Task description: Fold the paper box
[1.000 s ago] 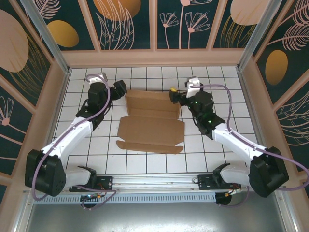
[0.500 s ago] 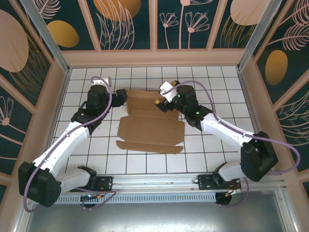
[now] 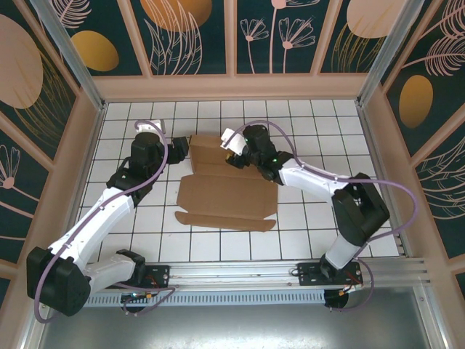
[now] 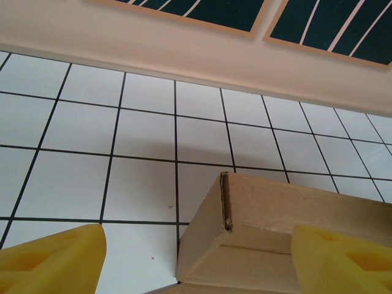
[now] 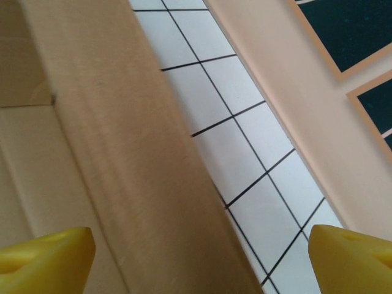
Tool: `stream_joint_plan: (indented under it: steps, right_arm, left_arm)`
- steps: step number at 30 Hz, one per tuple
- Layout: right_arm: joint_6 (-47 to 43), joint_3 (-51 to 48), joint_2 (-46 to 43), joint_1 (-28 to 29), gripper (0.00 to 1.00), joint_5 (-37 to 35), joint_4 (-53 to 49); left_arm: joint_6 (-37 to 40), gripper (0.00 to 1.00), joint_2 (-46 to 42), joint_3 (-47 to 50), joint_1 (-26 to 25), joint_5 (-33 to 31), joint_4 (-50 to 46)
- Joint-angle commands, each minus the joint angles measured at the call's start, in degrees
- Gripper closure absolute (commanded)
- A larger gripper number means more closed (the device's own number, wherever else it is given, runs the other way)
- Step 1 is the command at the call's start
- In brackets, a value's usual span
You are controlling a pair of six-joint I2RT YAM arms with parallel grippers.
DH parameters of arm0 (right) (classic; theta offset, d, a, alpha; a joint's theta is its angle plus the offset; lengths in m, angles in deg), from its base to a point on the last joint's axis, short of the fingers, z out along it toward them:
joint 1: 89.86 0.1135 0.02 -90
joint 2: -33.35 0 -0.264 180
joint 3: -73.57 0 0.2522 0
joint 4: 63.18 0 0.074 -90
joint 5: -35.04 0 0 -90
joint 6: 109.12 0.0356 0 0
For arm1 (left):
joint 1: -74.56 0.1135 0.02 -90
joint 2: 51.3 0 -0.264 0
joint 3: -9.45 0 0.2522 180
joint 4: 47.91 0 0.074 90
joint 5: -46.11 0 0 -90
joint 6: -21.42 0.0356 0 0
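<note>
1. The paper box (image 3: 227, 195) lies mid-worktop (image 3: 312, 218), its far panel raised and its near flaps flat.
2. The left hand (image 4: 199, 260), spread wide, hovers near the raised far-left corner, likely to steady it.
3. The right hand (image 5: 202, 254), also wide, straddles the far wall, seemingly to fold it.
4. The box's long axis runs left-right, and its flat flaps point toward the arm bases.

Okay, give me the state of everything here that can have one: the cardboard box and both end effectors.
Box: partly folded, far walls raised, near panel flat on the table.
Left end effector: open, in the air near a box corner.
Right end effector: open, astride a raised box wall.
</note>
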Motion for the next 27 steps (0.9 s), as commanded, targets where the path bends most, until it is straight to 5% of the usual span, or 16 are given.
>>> stream_joint_plan:
  steps: [1,6,11,17,27]
  right_arm:
    - [-1.5,3.2,3.7,0.4,0.18,-7.1,3.5]
    - [1.6,5.8,6.8,-2.0,0.43,-6.5,4.1]
    - [11.3,14.1,11.5,-8.0,0.51,3.9,-6.6]
    - [20.6,19.1,15.1,-13.6,0.48,12.7,-13.2]
    - [36.3,8.2,12.5,-16.6,0.43,17.7,-12.3]
  left_arm:
    - [-0.2,0.21,-0.9,0.5,0.1,-0.6,2.1]
    - [-0.2,0.22,-2.0,0.6,0.2,-1.5,2.3]
    - [-2.0,0.21,-5.0,0.1,0.7,-2.5,2.9]
    - [-2.1,0.21,-9.0,-3.6,0.7,-6.3,0.5]
    - [-4.1,0.20,-13.1,-4.2,0.7,-9.4,0.0]
